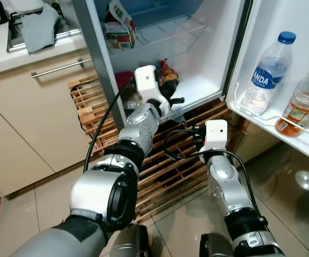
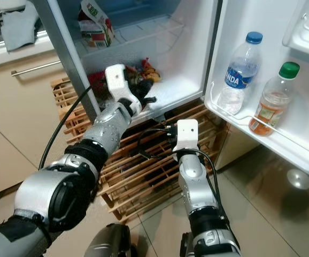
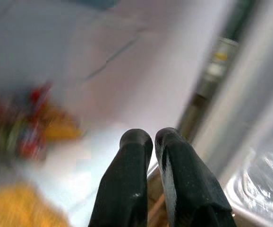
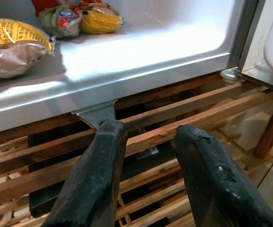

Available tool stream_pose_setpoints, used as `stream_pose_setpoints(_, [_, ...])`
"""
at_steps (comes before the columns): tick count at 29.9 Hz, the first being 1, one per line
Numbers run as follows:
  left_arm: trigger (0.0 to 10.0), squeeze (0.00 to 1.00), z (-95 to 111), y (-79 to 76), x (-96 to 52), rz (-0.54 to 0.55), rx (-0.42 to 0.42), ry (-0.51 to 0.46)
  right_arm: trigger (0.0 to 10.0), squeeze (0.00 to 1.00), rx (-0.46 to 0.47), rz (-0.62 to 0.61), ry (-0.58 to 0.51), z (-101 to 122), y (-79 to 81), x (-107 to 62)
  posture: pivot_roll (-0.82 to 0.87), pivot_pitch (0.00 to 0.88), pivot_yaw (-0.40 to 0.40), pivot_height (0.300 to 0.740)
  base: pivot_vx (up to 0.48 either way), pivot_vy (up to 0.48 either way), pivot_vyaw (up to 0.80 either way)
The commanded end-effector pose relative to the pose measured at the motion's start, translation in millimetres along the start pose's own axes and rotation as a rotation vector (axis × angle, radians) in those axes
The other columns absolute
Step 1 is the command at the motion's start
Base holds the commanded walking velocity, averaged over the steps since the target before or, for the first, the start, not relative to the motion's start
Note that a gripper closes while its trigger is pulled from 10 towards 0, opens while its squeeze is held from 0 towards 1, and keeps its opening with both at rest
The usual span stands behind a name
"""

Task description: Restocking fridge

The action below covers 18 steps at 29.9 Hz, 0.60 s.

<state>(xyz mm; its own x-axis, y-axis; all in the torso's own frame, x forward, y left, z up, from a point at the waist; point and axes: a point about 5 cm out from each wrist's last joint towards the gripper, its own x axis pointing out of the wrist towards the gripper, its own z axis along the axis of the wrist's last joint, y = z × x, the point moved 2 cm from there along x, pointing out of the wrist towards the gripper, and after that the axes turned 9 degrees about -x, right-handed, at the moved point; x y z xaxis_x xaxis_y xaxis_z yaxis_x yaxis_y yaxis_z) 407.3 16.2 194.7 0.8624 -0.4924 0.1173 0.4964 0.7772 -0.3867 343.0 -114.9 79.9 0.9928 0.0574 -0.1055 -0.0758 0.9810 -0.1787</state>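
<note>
The open white fridge (image 1: 208,80) stands on a slatted wooden rack (image 1: 165,171), its door swung wide to the robot's right. On its bottom floor lies a heap of food packets: a bag with a yellow printed wrapper (image 4: 13,45) near the front edge, and behind it a cluster of red and yellow wrapped packets (image 4: 77,19). On the wire shelf above sits a red, green and white carton (image 1: 118,29), leaning a little.

The left gripper (image 1: 171,99) reaches in over the fridge's front lip, its black fingers (image 3: 127,189) pressed close together with only a thin slit between them and nothing caught there. The colourful packets lie just beside and behind it, blurred in the left wrist view and apart from the fingertips.

The right gripper (image 1: 189,142) hangs lower, outside the fridge and in front of the wooden rack, below the metal front edge of the fridge floor. Its two fingers (image 4: 96,179) stand apart with a clear gap and hold nothing; the yellow bag and the packets lie above and beyond them, inside the compartment.

In the door's lower shelf (image 1: 267,119) stand two bottles side by side: a clear plastic water bottle with a blue cap and blue label (image 1: 264,75), and a clear bottle of orange drink with a green cap (image 1: 302,101). To the robot's left are cream cupboard fronts with a long metal handle (image 1: 61,67), and a grey cloth (image 1: 39,27) on the counter above.
</note>
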Motion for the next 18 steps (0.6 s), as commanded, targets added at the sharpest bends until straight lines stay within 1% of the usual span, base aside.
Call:
stream_pose_setpoints(1, [10.0, 0.00, 6.0, -1.5, -10.8, -0.101, 0.218, -0.031, 10.0, 0.00, 0.008, -0.005, -0.026, 5.5, 0.1, 1.5, -0.12, 0.000, 0.138, 0.675, 0.000, 0.000, 0.00])
stream_pose_setpoints(2, [10.0, 0.00, 6.0, -1.5, -10.8, -0.101, 0.218, -0.031, 10.0, 0.00, 0.008, -0.005, -0.026, 5.5, 0.1, 1.5, -0.12, 0.000, 0.138, 0.675, 0.000, 0.000, 0.00])
stream_pose_setpoints(3, [10.0, 0.00, 7.4, 0.3, -13.8, -0.108, 0.247, -0.037, 10.0, 0.00, 0.009, -0.006, -0.029, 6.2, -0.2, 2.0, -0.12, 0.000, 0.138, 0.675, 0.000, 0.000, 0.00])
stream_pose_setpoints(6, [10.0, 0.00, 8.1, 1.4, -15.2, -0.110, 0.262, -0.038, 10.0, 0.00, 0.010, -0.006, -0.030, 6.7, -0.3, 2.3, -0.12, 0.000, 0.138, 0.675, 0.000, 0.000, 0.00])
stream_pose_setpoints(7, [10.0, 0.00, 9.1, 4.9, -20.8, -0.123, 0.303, -0.040, 10.0, 0.00, 0.011, -0.006, -0.038, 9.2, -0.8, 4.0, -0.10, 0.000, 0.128, 0.675, 0.000, 0.000, 0.00])
stream_pose_setpoints(8, [10.0, 0.00, 9.1, 4.9, -20.8, -0.123, 0.303, -0.040, 10.0, 0.00, 0.011, -0.006, -0.038, 9.2, -0.8, 4.0, -0.10, 0.000, 0.128, 0.675, 0.000, 0.000, 0.00])
stream_pose_setpoints(9, [10.0, 0.00, 12.1, 16.1, -33.8, -0.122, 0.375, -0.046, 10.0, 0.00, 0.014, -0.008, -0.049, 13.4, -1.4, 7.6, -0.09, 0.000, 0.125, 0.675, 0.000, 0.000, 0.00])
stream_pose_setpoints(10, [10.0, 0.00, 12.1, 16.1, -33.8, -0.122, 0.375, -0.046, 10.0, 0.00, 0.014, -0.008, -0.049, 13.4, -1.4, 7.6, -0.09, 0.000, 0.125, 0.675, 0.000, 0.000, 0.00])
stream_pose_setpoints(11, [10.0, 0.00, 15.5, 25.8, -47.1, -0.110, 0.415, -0.050, 10.0, 0.00, 0.018, -0.007, -0.059, 17.4, -1.3, 11.0, -0.08, 0.000, 0.120, 0.675, 0.000, 0.000, 0.00])
stream_pose_setpoints(12, [10.0, 0.00, 15.5, 25.8, -47.1, -0.110, 0.415, -0.050, 10.0, 0.00, 0.018, -0.007, -0.059, 17.4, -1.3, 11.0, -0.08, 0.000, 0.120, 0.675, 0.000, 0.000, 0.00])
stream_pose_setpoints(13, [10.0, 0.00, 20.2, 32.8, -60.5, -0.095, 0.444, -0.066, 10.0, 0.00, 0.022, -0.004, -0.068, 21.0, -0.2, 14.2, -0.06, 0.000, 0.115, 0.675, 0.000, 0.000, 0.00])
stream_pose_setpoints(14, [10.0, 0.00, 23.9, 39.4, -74.6, -0.062, 0.448, -0.096, 10.0, 0.00, 0.031, 0.002, -0.075, 25.0, 2.2, 18.3, -0.04, 0.000, 0.112, 0.675, 0.000, 0.000, 0.00])
stream_pose_setpoints(15, [10.0, 0.00, 23.9, 39.4, -74.6, -0.062, 0.448, -0.096, 10.0, 0.00, 0.031, 0.002, -0.075, 25.0, 2.2, 18.3, -0.04, 0.000, 0.112, 0.675, 0.000, 0.000, 0.00])
stream_pose_setpoints(16, [10.0, 0.00, 22.4, 44.1, -90.6, -0.040, 0.456, -0.110, 10.0, 0.00, 0.042, 0.009, -0.077, 29.2, 5.7, 23.4, -0.03, 0.000, 0.117, 0.675, 0.000, 0.000, 0.00])
stream_pose_setpoints(17, [10.0, 0.00, 22.4, 44.1, -90.6, -0.040, 0.456, -0.110, 10.0, 0.00, 0.042, 0.009, -0.077, 29.2, 5.7, 23.4, -0.03, 0.000, 0.117, 0.675, 0.000, 0.000, 0.00])
stream_pose_setpoints(18, [10.0, 0.00, 19.7, 46.9, -103.1, -0.026, 0.461, -0.111, 10.0, 0.00, 0.052, 0.016, -0.075, 32.0, 8.6, 27.0, -0.01, 0.000, 0.122, 0.675, 0.000, 0.000, 0.00])
